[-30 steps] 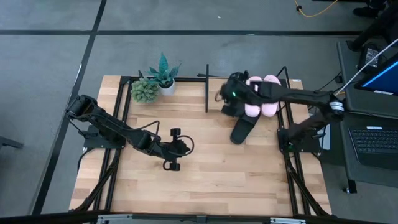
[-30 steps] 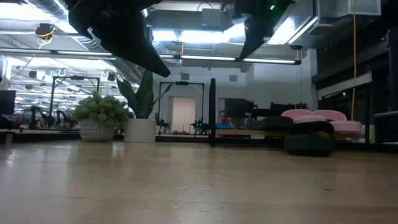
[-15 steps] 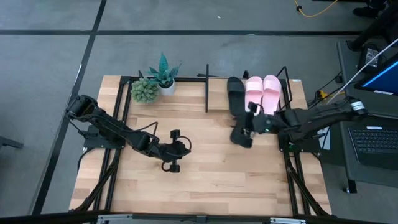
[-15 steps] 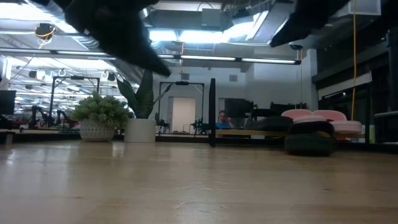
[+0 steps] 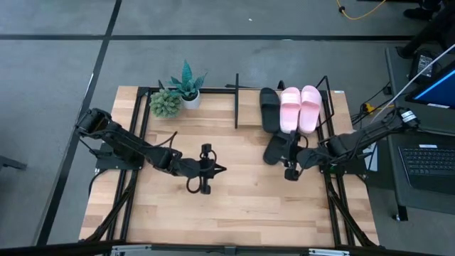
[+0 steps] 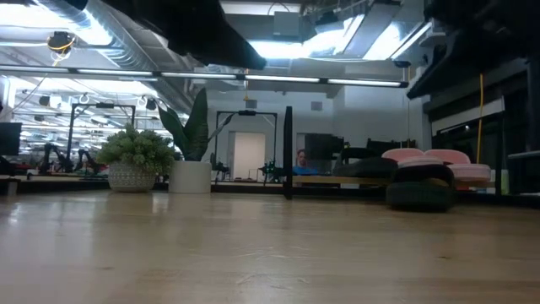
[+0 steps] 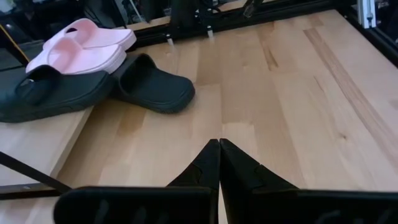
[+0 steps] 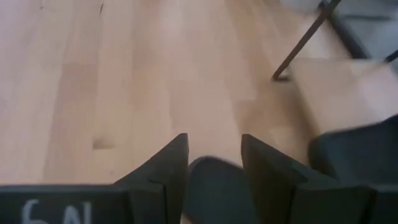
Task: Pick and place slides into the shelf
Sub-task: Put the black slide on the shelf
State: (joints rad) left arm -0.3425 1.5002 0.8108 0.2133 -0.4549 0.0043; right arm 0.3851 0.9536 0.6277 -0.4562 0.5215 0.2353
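High view shows the right gripper part open and empty just beside the last black slide near the table's right edge below the shelf, so it should straddle the strap squarely before closing.

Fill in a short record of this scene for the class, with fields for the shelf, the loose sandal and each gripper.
Shelf: low black metal-rod rack with a wood board, holding two pale pink sandals and one matte black sandal
Loose sandal: second matte black sandal, on the table beside the shelf
Right gripper: open, above the loose sandal's end
Left gripper: shut, empty, mid-table
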